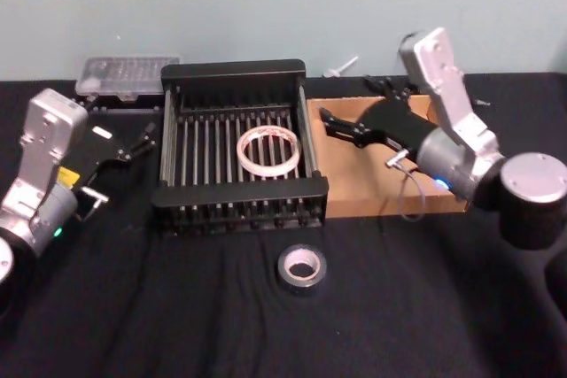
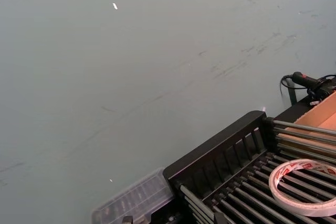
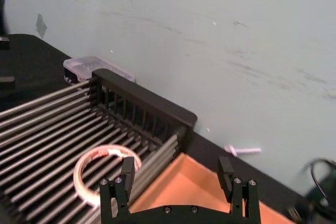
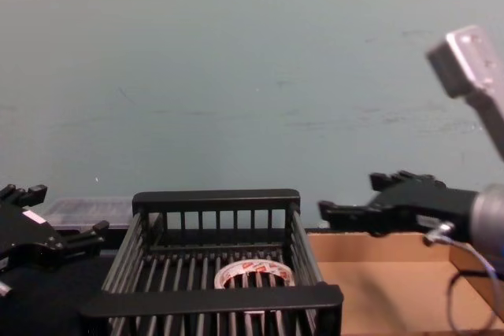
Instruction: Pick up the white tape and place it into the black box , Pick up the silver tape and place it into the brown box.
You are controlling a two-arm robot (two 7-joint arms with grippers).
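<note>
No text can be read anywhere. The white tape (image 2: 306, 187) carries small red printed marks around its rim, too small and blurred to make out.

**Room to move around the boxes**

The right gripper (image 1: 330, 121) hangs open over the brown box (image 1: 354, 188), right beside the tall wall of the black box (image 1: 232, 70). That wall blocks its way across. In front of both boxes, the silver tape (image 1: 301, 269) lies alone with free cloth all around.
</note>
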